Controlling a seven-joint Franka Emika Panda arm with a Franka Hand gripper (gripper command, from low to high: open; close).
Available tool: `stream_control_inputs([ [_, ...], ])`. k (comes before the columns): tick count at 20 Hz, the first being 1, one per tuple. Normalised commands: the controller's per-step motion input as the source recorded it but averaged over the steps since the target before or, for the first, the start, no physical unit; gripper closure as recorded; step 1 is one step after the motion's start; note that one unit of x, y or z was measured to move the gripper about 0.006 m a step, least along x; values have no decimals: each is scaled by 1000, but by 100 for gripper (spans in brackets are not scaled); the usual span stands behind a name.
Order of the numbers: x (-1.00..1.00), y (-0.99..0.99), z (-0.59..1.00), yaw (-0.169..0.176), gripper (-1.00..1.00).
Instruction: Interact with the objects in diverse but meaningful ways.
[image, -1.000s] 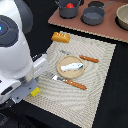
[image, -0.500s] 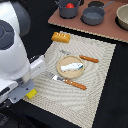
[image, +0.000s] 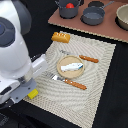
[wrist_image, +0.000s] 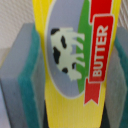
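Note:
The yellow butter box (wrist_image: 75, 65), with a cow picture and a red label, fills the wrist view between my gripper's green pads (wrist_image: 27, 75), which press on both of its sides. In the exterior view the box (image: 33, 93) shows at the woven mat's near corner on the exterior view's left, under my gripper (image: 27, 89), which the arm mostly hides. The bread loaf (image: 60, 37) lies at the mat's far edge. A white-and-blue fish (image: 71, 65) rests on the tan plate (image: 61, 71). The red tomato (image: 70, 5) sits in a grey pot (image: 68, 11).
A wooden-handled utensil (image: 71, 82) lies in front of the plate and a second utensil (image: 85, 58) behind it. On the brown board at the back stand another grey pot (image: 93, 16) and a bowl (image: 123, 16). My white arm (image: 15, 45) takes up the exterior view's left.

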Motion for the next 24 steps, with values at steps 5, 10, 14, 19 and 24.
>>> stream_control_inputs([
  [5,91,1000,819,0,100],
  [10,36,973,445,4,100],
  [14,-391,771,4,47,100],
  [19,-702,547,-205,74,100],
  [24,-813,215,-416,61,100],
])
